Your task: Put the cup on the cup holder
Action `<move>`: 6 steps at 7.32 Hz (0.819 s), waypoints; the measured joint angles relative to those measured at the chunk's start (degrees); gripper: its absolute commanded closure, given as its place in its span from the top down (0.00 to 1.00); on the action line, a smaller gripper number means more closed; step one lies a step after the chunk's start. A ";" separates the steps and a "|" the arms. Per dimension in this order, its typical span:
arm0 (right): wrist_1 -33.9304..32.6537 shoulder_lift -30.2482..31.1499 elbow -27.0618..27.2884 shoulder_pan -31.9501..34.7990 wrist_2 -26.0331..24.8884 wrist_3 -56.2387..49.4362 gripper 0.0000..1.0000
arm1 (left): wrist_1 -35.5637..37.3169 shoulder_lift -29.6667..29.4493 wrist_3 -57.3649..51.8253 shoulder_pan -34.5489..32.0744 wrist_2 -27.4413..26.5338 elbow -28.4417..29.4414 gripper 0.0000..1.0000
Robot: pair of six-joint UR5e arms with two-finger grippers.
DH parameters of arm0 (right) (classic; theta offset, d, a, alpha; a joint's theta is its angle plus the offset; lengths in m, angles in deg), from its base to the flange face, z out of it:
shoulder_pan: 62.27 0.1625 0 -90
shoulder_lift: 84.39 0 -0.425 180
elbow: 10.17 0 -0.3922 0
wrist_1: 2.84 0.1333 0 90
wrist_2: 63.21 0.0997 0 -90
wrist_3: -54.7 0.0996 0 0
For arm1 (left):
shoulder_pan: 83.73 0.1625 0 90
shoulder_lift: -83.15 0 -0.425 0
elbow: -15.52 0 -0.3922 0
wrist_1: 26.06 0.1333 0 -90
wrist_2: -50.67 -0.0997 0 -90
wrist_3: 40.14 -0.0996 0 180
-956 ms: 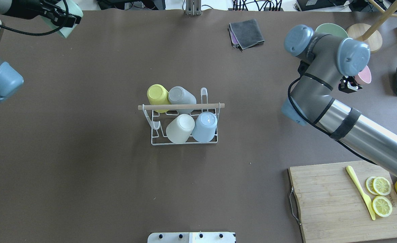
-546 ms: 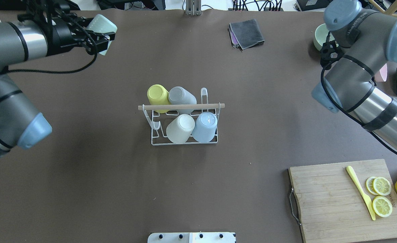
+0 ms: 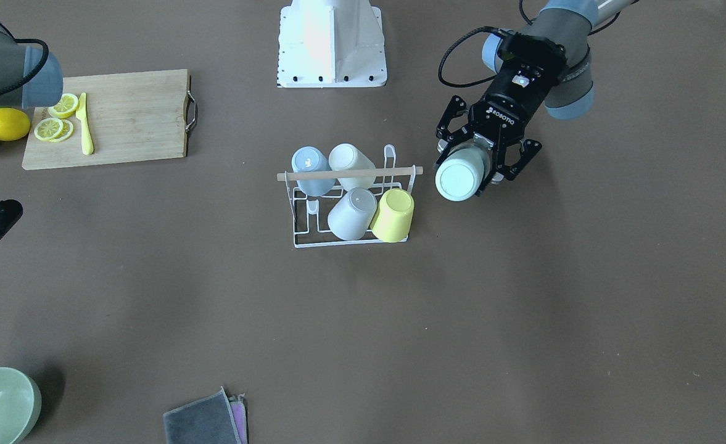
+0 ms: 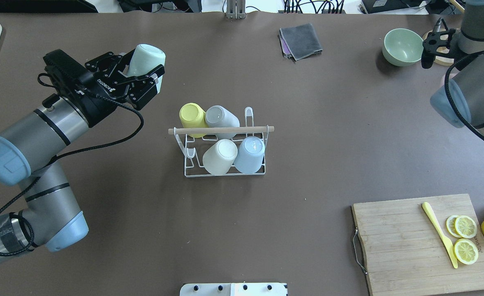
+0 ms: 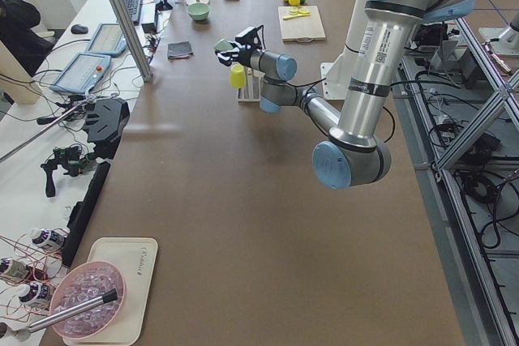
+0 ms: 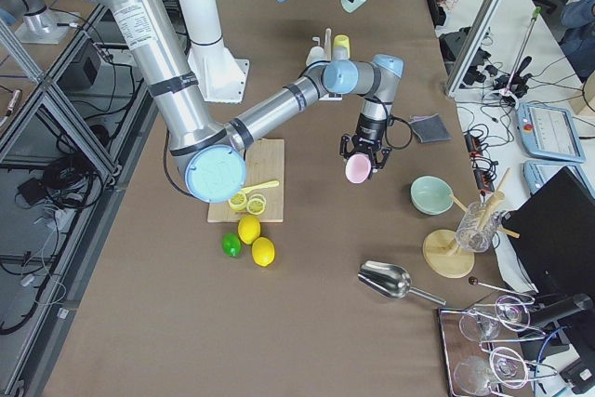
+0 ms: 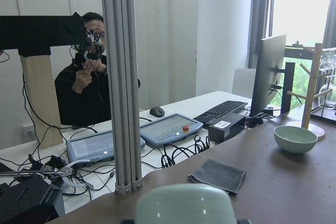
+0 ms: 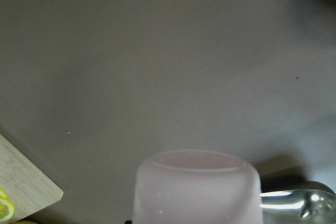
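Left jaws clenched on the mint cup point(image 4: 145, 61), pinching its sides, its base pointing away from my wrist, up off the desk point(image 4: 266, 226). The holder point(image 4: 225, 130) stands mid-desk, well apart from that cup, with 4 cups point(image 4: 219, 156) on it. Right jaws grasp a pink cup point(image 6: 358, 167), held above the desk near the bowl point(image 4: 403, 46).

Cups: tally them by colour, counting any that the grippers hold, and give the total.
yellow cup: 1
grey cup: 1
cream cup: 1
blue cup: 1
mint green cup, in the left gripper: 1
pink cup, in the right gripper: 1
Total: 6 cups
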 measured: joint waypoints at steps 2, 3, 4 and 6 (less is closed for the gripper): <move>3.27 1.80 2.60 0.52 3.72 0.23 0.00 | -3.45 -1.19 -4.60 4.67 -6.44 -0.14 0.00; 5.21 2.39 3.14 0.53 5.33 0.16 0.00 | -4.24 -1.48 -7.26 8.94 -12.11 -0.11 0.00; 8.64 3.65 3.18 0.54 7.11 -0.03 0.00 | -5.06 -1.59 -10.23 12.85 -16.71 0.02 0.00; 18.32 6.85 2.12 0.37 13.70 0.79 0.00 | -6.95 -1.85 -14.13 17.30 -20.68 0.09 0.00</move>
